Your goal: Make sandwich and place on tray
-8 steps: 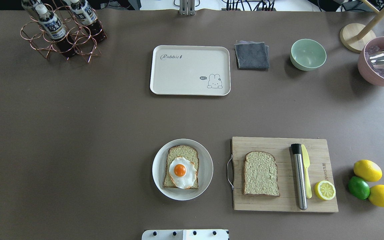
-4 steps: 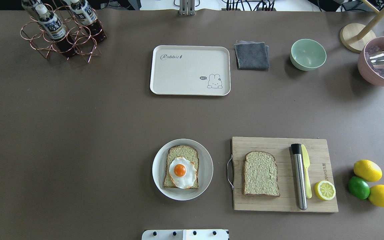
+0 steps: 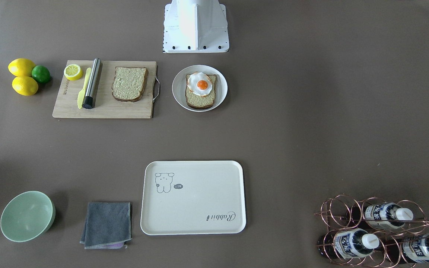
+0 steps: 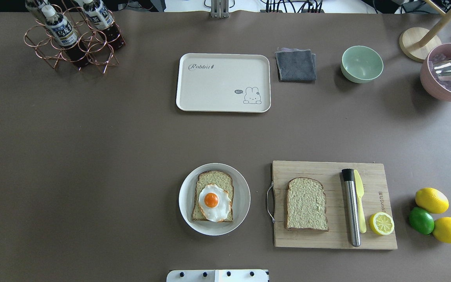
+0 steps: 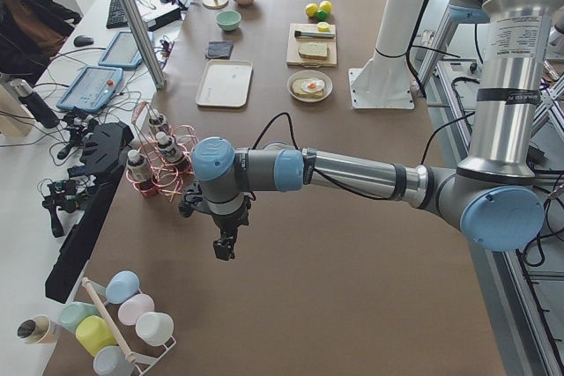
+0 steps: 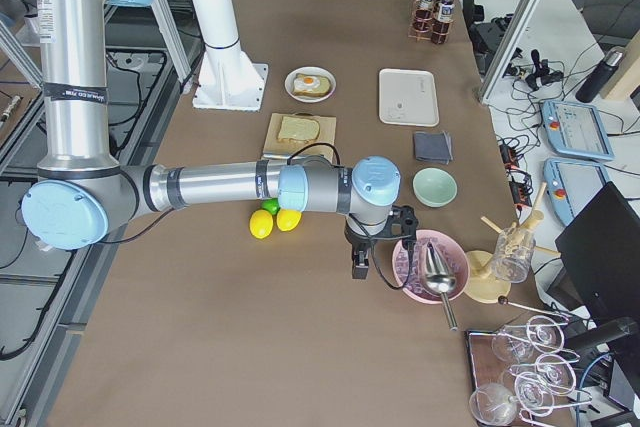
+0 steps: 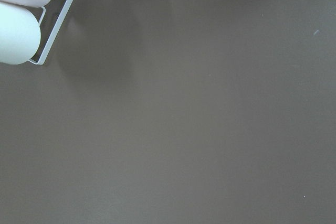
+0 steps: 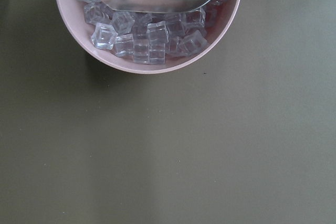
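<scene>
Tray (image 4: pixel 222 84): cream-white, grey rabbit drawing and script
Bread (image 4: pixel 306 203): pale, dark brown crusts
Egg (image 4: pixel 213 202): white, orange yolk
Plate (image 4: pixel 243 196): white
Cloth (image 4: pixel 296 65): dark grey
Bowl (image 4: pixel 361 64): mint green

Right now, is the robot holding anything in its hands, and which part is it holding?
Nothing seems held. The left gripper and the right gripper hang bare above the table; the egg lies on its bread, untouched.

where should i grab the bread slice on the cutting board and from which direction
Take the bread slice by its two straight side crusts, coming straight down from above. It lies flat on the cutting board, so nothing is likely to slip under it from the side, and bare board shows either side: toward the metal handle and toward the steel muddler.
</scene>
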### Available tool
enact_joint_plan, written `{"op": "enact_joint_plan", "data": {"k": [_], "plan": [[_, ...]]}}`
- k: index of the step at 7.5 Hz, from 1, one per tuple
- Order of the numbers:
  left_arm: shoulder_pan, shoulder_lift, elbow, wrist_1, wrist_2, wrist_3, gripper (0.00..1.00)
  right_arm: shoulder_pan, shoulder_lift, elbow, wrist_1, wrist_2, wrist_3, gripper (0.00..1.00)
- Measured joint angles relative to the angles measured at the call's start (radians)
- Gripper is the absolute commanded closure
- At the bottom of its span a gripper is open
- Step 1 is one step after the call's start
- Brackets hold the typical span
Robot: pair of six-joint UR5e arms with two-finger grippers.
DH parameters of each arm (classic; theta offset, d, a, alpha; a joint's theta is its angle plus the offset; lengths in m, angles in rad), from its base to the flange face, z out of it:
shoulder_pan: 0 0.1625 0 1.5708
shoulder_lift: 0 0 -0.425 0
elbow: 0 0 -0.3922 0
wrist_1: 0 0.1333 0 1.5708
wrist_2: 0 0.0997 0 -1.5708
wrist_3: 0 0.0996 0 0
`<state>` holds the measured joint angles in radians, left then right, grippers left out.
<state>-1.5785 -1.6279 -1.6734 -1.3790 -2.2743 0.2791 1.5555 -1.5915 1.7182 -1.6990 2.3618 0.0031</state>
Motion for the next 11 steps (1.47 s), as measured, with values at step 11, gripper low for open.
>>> {"op": "enact_joint_plan", "data": {"k": [11], "plan": [[-0.014,-0.003,-0.011,-0.010,-0.009,0.005,0.02,0.000,-0.018,-0.001,-0.001,0.011,0.003,0.00]]}}
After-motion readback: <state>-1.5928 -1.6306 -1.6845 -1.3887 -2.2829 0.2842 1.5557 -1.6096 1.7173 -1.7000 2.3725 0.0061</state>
